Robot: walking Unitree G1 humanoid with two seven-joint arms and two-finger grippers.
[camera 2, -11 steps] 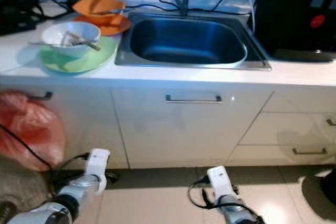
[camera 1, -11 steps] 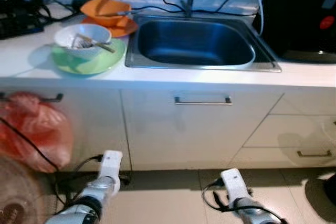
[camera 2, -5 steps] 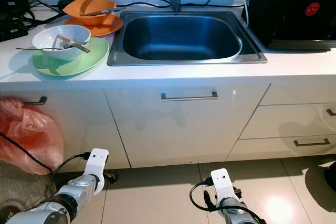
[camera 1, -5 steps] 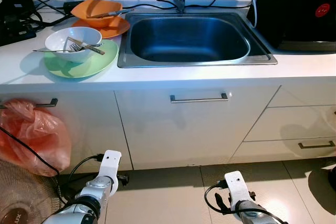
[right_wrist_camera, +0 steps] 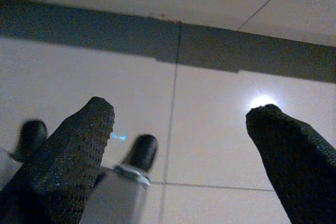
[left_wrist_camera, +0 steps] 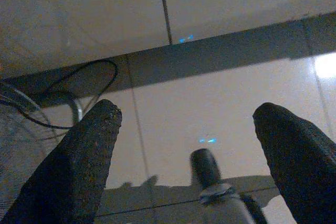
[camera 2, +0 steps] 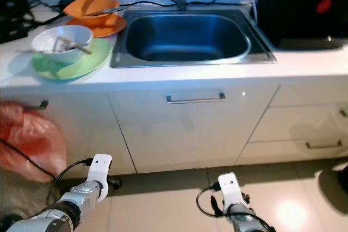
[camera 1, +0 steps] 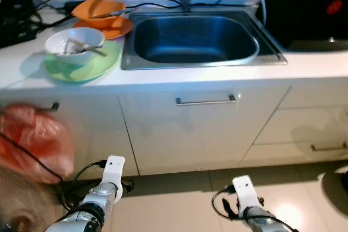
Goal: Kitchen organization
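Observation:
A white bowl (camera 1: 74, 43) with utensils in it sits on a green plate (camera 1: 87, 66) on the white counter, left of the steel sink (camera 1: 196, 39). Behind them an orange bowl (camera 1: 98, 10) rests on an orange plate (camera 1: 115, 27). Both arms hang low in front of the cabinets, far below the dishes. The left gripper (left_wrist_camera: 191, 145) is open over the floor tiles, nothing between its fingers (left_wrist_camera: 84, 171). The right gripper (right_wrist_camera: 181, 145) is open too, holding nothing, its fingers (right_wrist_camera: 73, 150) wide apart.
A white cabinet front with a drawer handle (camera 1: 206, 100) faces me under the sink. A red plastic bag (camera 1: 32, 137) hangs at the left above a floor fan. A black appliance (camera 1: 310, 12) stands at the right of the counter. Cables run along the back wall.
The view has shifted a little and gone blurry, so the camera moved. Both arms hang as before.

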